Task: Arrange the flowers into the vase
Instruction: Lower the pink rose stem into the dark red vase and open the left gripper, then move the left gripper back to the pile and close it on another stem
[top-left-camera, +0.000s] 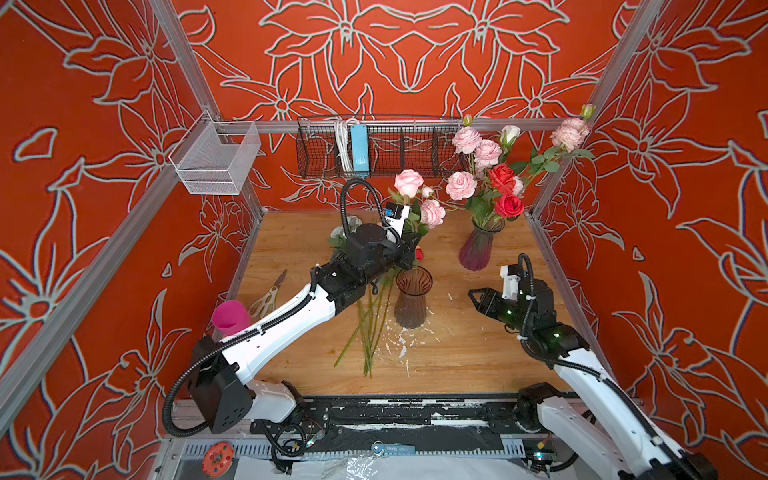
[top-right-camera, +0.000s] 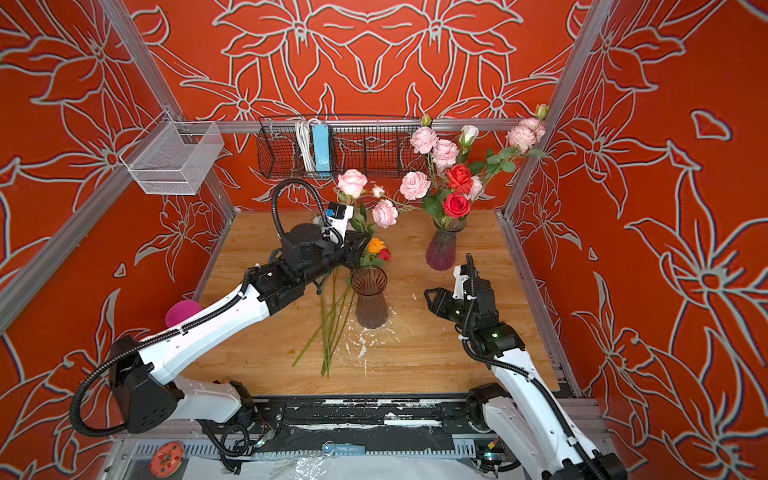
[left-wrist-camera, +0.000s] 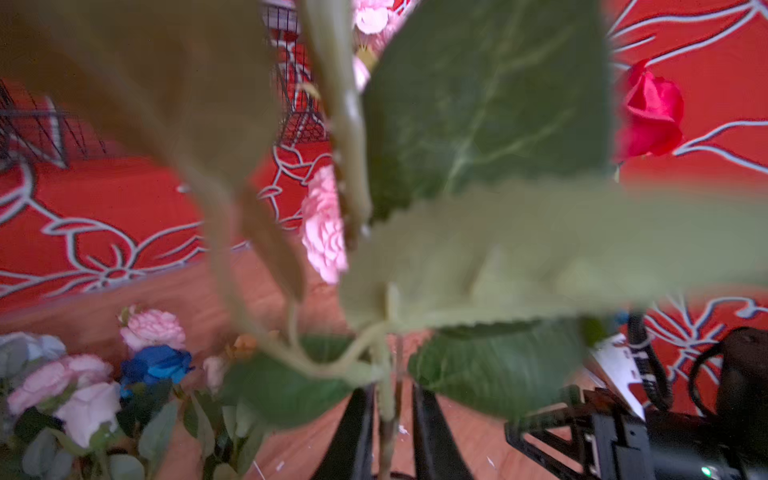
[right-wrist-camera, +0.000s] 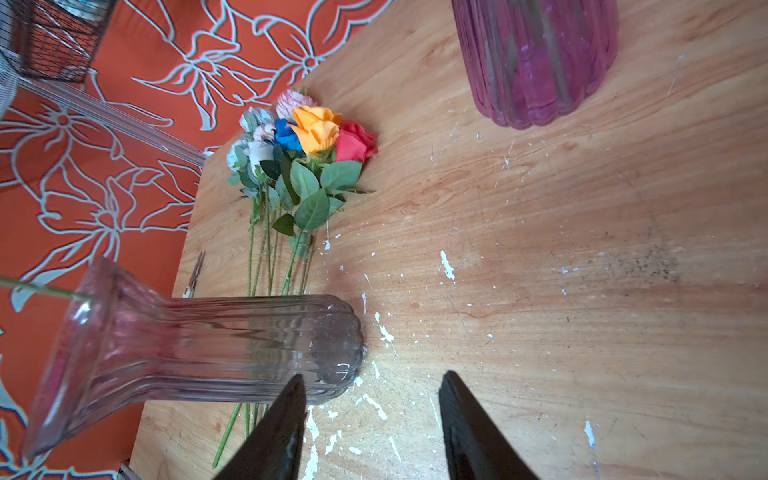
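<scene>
A clear ribbed vase (top-left-camera: 412, 297) (top-right-camera: 370, 297) (right-wrist-camera: 187, 345) stands mid-table. My left gripper (top-left-camera: 409, 249) (left-wrist-camera: 390, 390) hovers just behind and above it. Its jaws stand slightly apart around a leafy green stem (left-wrist-camera: 384, 399), with a gap showing on one side. That stem carries pink blooms (top-left-camera: 409, 183) and its lower end reaches the vase mouth (right-wrist-camera: 41, 291). More flowers (right-wrist-camera: 307, 133) lie on the table left of the vase, their stems (top-left-camera: 374, 328) pointing to the front. My right gripper (top-left-camera: 471, 293) (right-wrist-camera: 372, 384) is open and empty, right of the vase's base.
A purple vase (top-left-camera: 480, 245) (right-wrist-camera: 536, 62) filled with pink and red flowers stands at the back right. Scissors (top-left-camera: 270, 297) and a pink cup (top-left-camera: 230, 318) sit at the left edge. A black wire basket (top-left-camera: 374, 149) and a white mesh basket (top-left-camera: 216, 160) hang on the walls.
</scene>
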